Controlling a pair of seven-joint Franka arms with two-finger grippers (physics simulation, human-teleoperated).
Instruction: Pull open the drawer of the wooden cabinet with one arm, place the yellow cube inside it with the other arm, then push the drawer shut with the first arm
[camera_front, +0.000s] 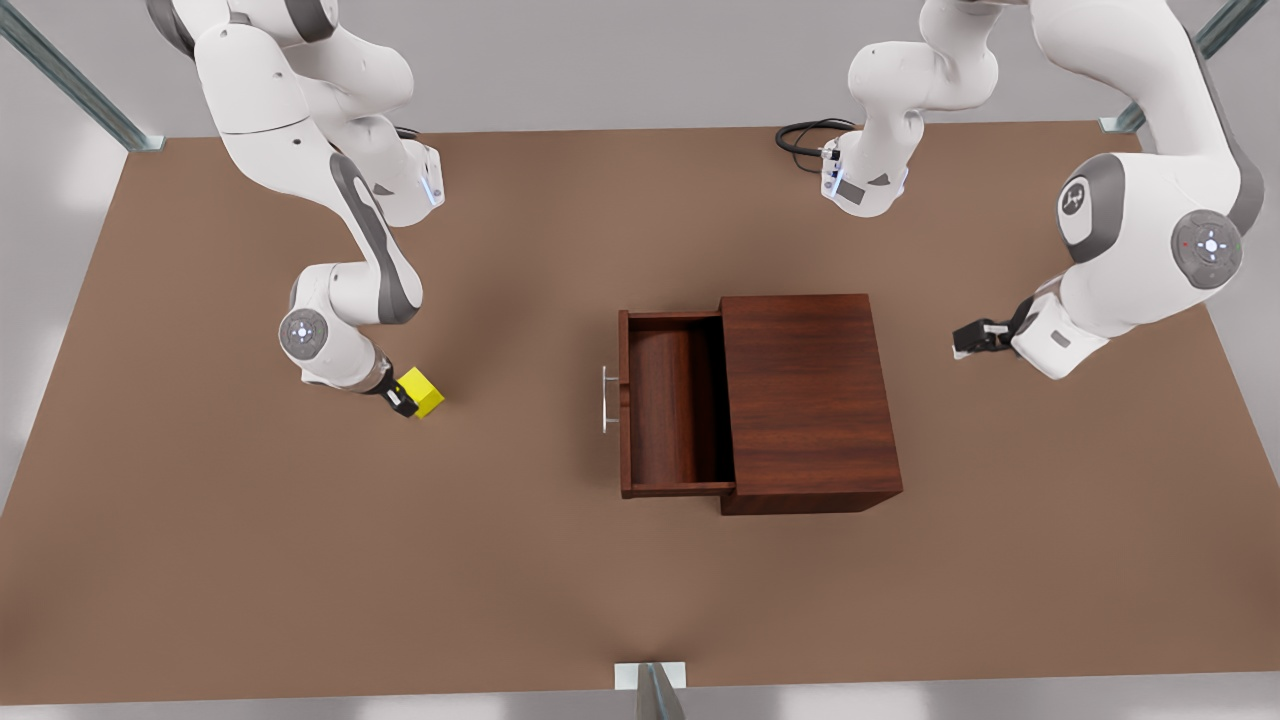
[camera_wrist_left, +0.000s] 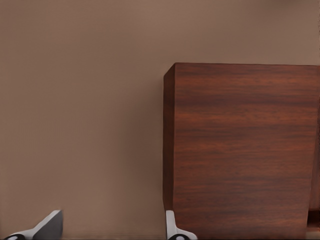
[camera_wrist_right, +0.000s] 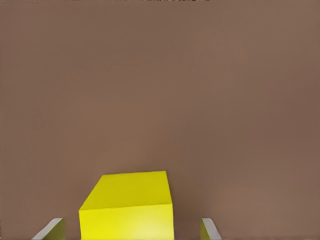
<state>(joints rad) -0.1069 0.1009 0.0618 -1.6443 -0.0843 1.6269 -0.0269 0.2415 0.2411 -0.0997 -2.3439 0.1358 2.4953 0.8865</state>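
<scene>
The wooden cabinet (camera_front: 810, 400) (camera_wrist_left: 240, 150) stands mid-table with its drawer (camera_front: 675, 405) pulled out toward the front view's left. The drawer is empty, and its silver handle (camera_front: 607, 398) is free. On the front view's left lies the yellow cube (camera_front: 427, 390) (camera_wrist_right: 127, 207). My right gripper (camera_front: 405, 396) (camera_wrist_right: 130, 230) is open around it, with a gap between each finger and the cube. My left gripper (camera_front: 965, 340) (camera_wrist_left: 110, 232) waits open and empty at the front view's right, behind the cabinet's back and apart from it.
A black cable (camera_front: 805, 135) lies at the table's back edge near one arm's base. Metal frame posts stand at the back corners, and a bracket (camera_front: 650, 675) sits at the front edge. Bare brown table (camera_front: 500, 560) lies between the cube and the drawer.
</scene>
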